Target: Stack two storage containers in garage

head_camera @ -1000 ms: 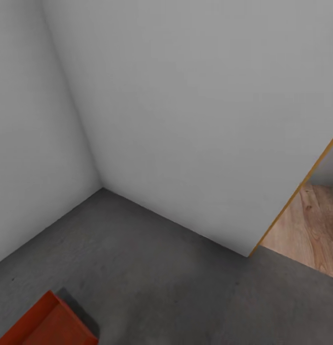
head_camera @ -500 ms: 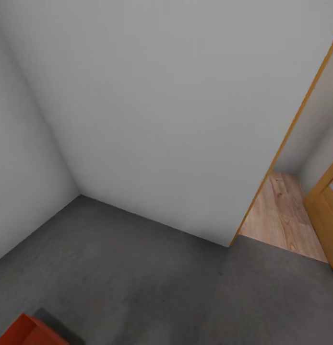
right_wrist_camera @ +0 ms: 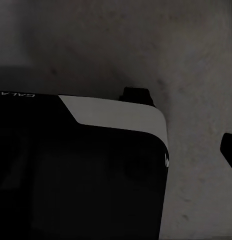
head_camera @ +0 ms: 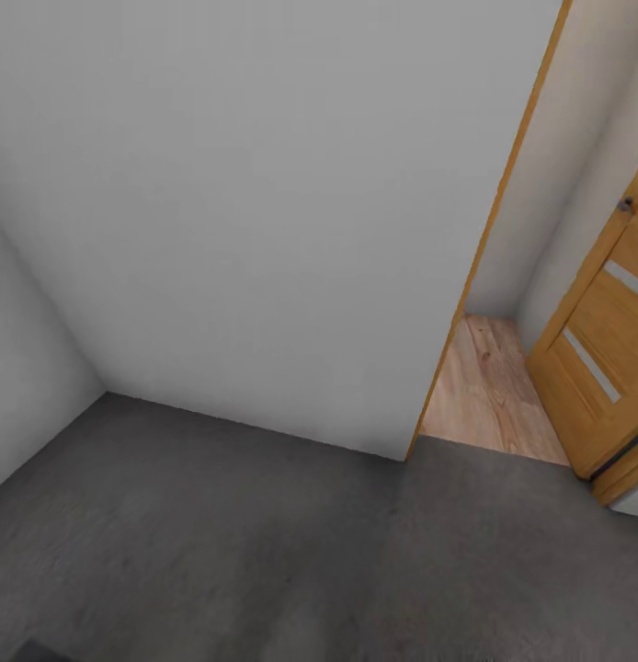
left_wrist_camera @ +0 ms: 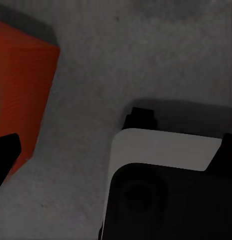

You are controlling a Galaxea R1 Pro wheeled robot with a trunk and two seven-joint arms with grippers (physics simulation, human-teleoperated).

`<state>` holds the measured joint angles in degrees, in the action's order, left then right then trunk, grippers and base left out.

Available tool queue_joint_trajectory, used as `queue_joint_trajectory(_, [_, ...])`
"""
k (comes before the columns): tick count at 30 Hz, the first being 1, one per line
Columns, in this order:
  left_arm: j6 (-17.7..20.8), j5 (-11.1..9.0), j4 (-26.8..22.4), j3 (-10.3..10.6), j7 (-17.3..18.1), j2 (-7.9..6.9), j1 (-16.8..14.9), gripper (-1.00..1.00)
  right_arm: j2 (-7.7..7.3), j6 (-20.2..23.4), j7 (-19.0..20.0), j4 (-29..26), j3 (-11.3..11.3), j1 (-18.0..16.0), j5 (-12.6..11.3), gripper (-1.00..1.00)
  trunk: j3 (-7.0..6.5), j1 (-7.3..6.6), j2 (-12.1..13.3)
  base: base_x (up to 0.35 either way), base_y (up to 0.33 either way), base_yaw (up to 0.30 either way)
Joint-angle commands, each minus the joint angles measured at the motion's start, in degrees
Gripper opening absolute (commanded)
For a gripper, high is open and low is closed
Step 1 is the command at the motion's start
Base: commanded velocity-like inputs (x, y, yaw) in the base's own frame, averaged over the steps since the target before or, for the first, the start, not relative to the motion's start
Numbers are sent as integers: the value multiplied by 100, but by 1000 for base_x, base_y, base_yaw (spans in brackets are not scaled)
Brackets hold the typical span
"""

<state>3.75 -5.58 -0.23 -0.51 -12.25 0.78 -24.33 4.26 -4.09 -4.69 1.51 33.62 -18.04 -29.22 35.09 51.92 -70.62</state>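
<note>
grey concrete floor (head_camera: pixel 218 533) | pale walls (head_camera: pixel 264 202) | wood doorway (head_camera: pixel 484 386) | hands' state: cannot tell

A pale grey wall (head_camera: pixel 264 202) meets the dark concrete floor (head_camera: pixel 264 533). At the right, a doorway opens onto light wood planks (head_camera: pixel 484 386), beside a wooden door (head_camera: pixel 604 368).

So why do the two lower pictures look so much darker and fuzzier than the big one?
Head view: evenly lit and fairly sharp, the pale wall shading gently. Left wrist view: dim and soft, the orange-red container blurred at its edges, throwing a shadow on the concrete floor. Right wrist view: darkest, mostly the robot's black-and-white body in gloom.
</note>
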Motion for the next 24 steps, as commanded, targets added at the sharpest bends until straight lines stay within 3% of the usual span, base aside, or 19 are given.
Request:
queue_joint_trajectory(1, [12,-58,-3,0,-15,1,-2,100,5,-25,-6,13,48,-6,-50,100,4,0,-3,0,0,-298])
queue_joint_trajectory(24, [12,-58,-3,1,-15,1,-2,100,6,-31,-6,16,48,-6,-49,100,4,0,-3,0,0,-298])
